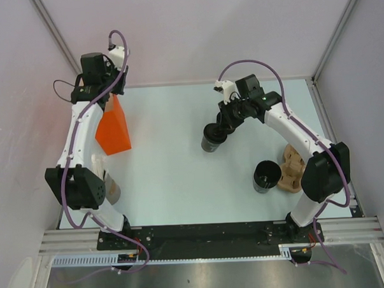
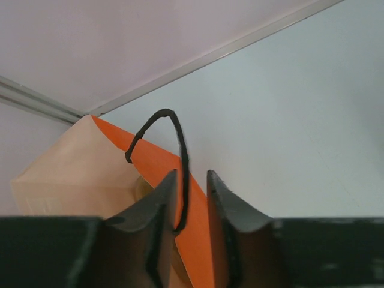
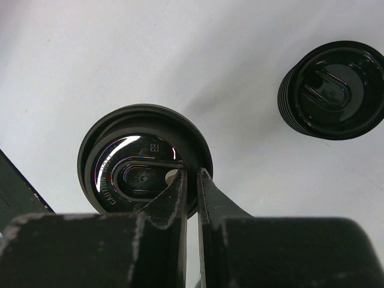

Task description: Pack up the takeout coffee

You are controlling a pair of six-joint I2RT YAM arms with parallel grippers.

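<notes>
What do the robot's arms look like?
The left arm and right arm have white links and chunky black joints, with a purple cable looping along each. The left tool and right tool each have two dark, wedge-shaped fingers.

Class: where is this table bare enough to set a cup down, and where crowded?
Bare: pale tabletop between orange paper bag and the gripped black lidded cup. Crowded: second black cup beside brown cardboard carrier.
</notes>
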